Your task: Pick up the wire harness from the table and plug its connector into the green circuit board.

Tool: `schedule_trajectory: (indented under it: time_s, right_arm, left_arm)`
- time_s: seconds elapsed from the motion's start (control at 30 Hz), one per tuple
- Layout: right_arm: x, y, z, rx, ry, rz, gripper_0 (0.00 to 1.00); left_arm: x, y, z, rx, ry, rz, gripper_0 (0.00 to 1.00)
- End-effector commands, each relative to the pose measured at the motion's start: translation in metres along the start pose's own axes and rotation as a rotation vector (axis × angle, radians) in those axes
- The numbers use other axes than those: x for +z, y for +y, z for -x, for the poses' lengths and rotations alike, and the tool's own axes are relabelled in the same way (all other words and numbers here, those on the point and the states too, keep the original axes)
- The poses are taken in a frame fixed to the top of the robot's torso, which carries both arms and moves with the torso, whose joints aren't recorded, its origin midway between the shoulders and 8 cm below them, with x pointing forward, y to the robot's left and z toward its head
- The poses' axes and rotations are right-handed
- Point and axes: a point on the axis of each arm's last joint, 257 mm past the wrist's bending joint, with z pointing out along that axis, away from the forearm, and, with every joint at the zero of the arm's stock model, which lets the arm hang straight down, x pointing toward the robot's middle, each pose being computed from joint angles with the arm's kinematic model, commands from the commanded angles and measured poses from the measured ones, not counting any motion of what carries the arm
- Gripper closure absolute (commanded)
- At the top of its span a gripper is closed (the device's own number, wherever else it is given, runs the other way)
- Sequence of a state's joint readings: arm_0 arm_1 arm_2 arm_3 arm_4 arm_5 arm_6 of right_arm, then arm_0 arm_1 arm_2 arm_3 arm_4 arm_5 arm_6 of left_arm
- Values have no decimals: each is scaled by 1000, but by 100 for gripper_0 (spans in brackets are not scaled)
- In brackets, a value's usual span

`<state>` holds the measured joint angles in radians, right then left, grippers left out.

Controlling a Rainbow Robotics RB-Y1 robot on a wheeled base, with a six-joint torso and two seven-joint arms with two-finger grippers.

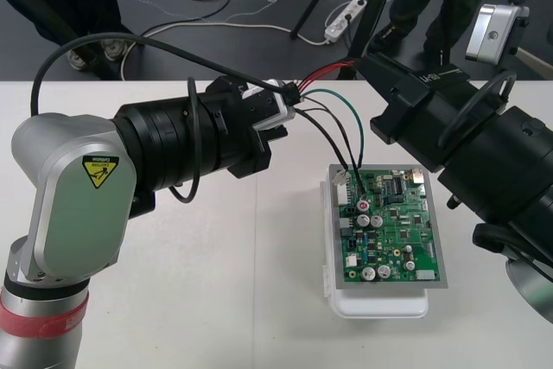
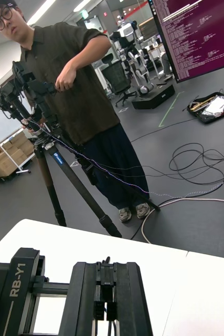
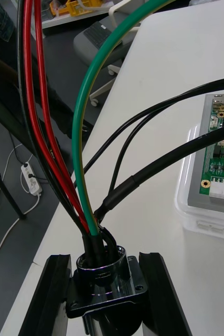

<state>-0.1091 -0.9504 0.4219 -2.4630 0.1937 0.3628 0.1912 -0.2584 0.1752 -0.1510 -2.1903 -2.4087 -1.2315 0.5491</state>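
Clamping the round metal socket (image 3: 102, 281) of the wire harness (image 3: 93, 239) between the two black fingers (image 3: 53, 294) of the left gripper (image 1: 278, 118), one finger pressed against each side of the flange, with the wires leading away from the wrist. Holding it above the table (image 1: 216, 300), at 10 o'clock from the green circuit board (image 1: 393, 222) and apart from it.

Fanning out of the socket as red wires (image 3: 41, 131), a green wire (image 3: 83, 131) and several black wires (image 3: 159, 107). Running, in the front view, toward 2 o'clock with the red ones, as far as the tip of the right gripper (image 1: 370, 66). Arcing down toward 5 o'clock with the green and black ones, to the board's 11 o'clock corner, beside the white connectors (image 1: 344, 189) there. Cannot tell whether the plug is seated in the board; too small to make out among the parts.

Lying flat on a white base (image 1: 380, 307), at 3 o'clock from the table's middle.

Reaching in from 3 o'clock with the right arm, its gripper at 12 o'clock from the board, near the table's far edge. Standing close together at the middle, in the right wrist view, with both of its fingers (image 2: 127, 299). Pinching the red wires between them.
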Motion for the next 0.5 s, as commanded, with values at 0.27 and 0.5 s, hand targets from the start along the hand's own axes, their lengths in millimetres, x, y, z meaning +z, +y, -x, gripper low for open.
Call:
schedule_trajectory:
  time_s: [0.27, 0.5]
  right_arm:
    - [4, 15, 8, 13, -22, 36, 100]
    - [4, 15, 8, 12, -23, 36, 100]
  left_arm:
    - [-3, 13, 20, 49, -71, 60, 0]
    - [-4, 11, 24, 44, -86, 51, 0]
